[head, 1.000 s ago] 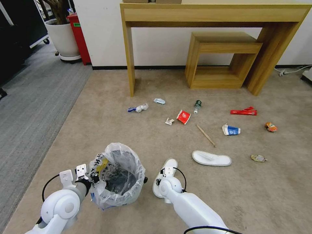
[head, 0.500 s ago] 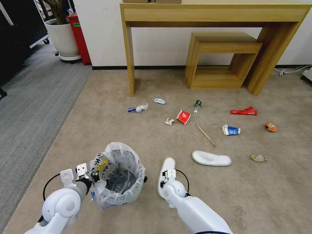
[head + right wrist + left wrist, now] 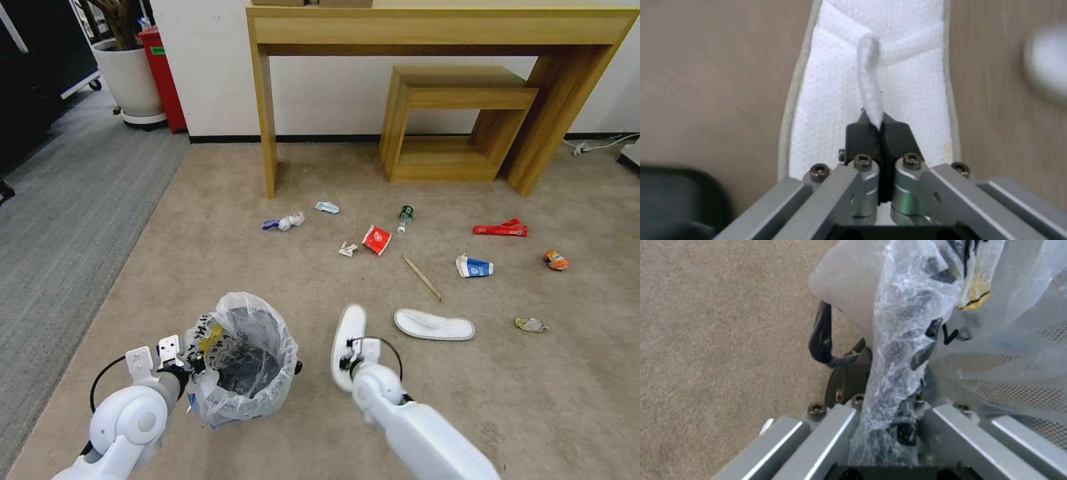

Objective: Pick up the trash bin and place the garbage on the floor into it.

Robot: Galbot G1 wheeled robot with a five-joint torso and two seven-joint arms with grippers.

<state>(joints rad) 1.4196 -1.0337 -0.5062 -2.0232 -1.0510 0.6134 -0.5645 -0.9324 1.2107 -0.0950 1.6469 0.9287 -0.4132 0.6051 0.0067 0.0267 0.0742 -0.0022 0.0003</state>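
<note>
A robot's two white arms are reaching into the lower part of the head view, over a beige carpet point(image 3: 220, 200). In the lower left of the frame, the left gripper point(image 3: 193, 365) is clamping the rim of the trash bin point(image 3: 241, 360), a small round bin lined with a crinkled clear bag carrying black lettering and a yellow patch. In the left wrist view, the bag's plastic point(image 3: 889, 380) is running between the closed fingers, with the bin's mesh wall beside them.

In the lower centre of the head view, the right gripper point(image 3: 348, 357) is holding a white slipper point(image 3: 348, 343), which is lifted off the floor just right of the bin. In the right wrist view, the black fingertips point(image 3: 862, 133) are pinching the slipper's strap point(image 3: 870, 76) tightly, pulling it up into a thin fold over the sole point(image 3: 835, 110).

A second white slipper point(image 3: 433, 325) is lying further right. Above it in the frame, scattered across the middle, are a wooden stick point(image 3: 421, 277), a blue and white carton point(image 3: 474, 267), a red paper cup point(image 3: 377, 239), a green-labelled bottle point(image 3: 405, 217), a red wrapper point(image 3: 500, 229), an orange wrapper point(image 3: 555, 260) and crumpled paper point(image 3: 291, 221). A wooden table point(image 3: 440, 30) is standing against the wall at the top of the frame.
</note>
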